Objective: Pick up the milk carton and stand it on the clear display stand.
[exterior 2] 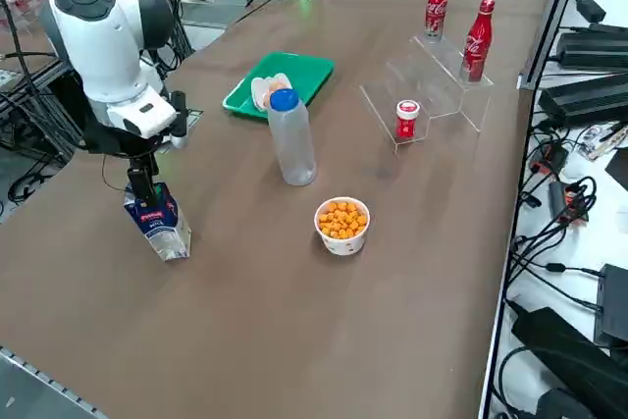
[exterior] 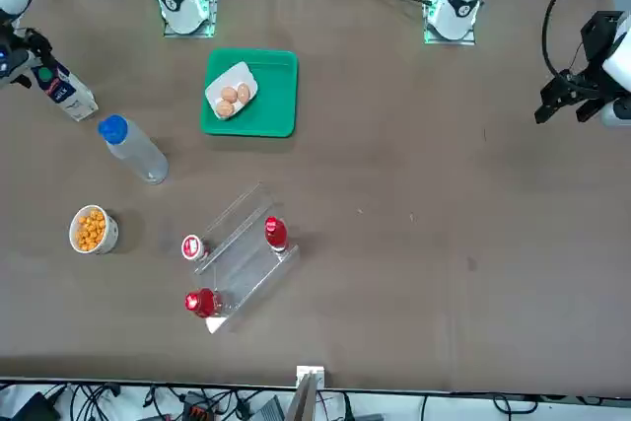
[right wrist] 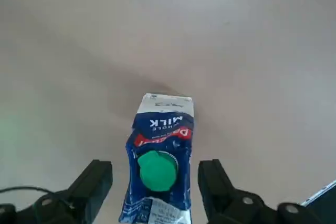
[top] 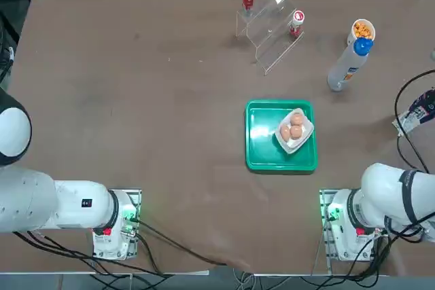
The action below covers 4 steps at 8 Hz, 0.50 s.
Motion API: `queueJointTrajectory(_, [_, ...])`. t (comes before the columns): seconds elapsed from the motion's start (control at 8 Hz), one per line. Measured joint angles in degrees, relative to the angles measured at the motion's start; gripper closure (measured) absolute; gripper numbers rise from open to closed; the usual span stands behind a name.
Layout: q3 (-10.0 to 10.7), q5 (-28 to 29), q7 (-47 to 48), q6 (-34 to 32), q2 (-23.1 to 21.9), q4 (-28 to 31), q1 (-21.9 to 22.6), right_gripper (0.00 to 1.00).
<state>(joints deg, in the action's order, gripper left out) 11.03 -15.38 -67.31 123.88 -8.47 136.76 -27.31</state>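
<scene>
One milk carton (right wrist: 160,161) sits between the two parted fingers of the right hand (right wrist: 156,167); the hand is open, with a gap showing on either side of the carton, so nothing is gripped. Carton and hand are at the worktop's (exterior 2: 294,340) right side, and the carton shows one green cap.

Next out come one translucent bottle with a blue cap (exterior 2: 292,139), upright, and near it one white cup (exterior 2: 340,244) filled with many small orange pieces, too many to count surely.

One green tray (top: 262,134) holds a single white dish (top: 288,146), and in that dish are three egg-like, pinkish-brown pieces (top: 296,131).

Farther off is one clear display stand (exterior 2: 432,80). Three red bottles are grouped at it: two tall ones (exterior 2: 437,7) (exterior 2: 477,43) and one small, white-capped one (exterior 2: 407,120). Exactly which tier each occupies, I cannot tell. The carton is well apart from the stand.
</scene>
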Motion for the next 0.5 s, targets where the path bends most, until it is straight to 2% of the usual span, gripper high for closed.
queueJointTrajectory(0.5, [0.0, -3.3, 0.0, 1.9, 0.8, 1.0, -0.5, 0.00])
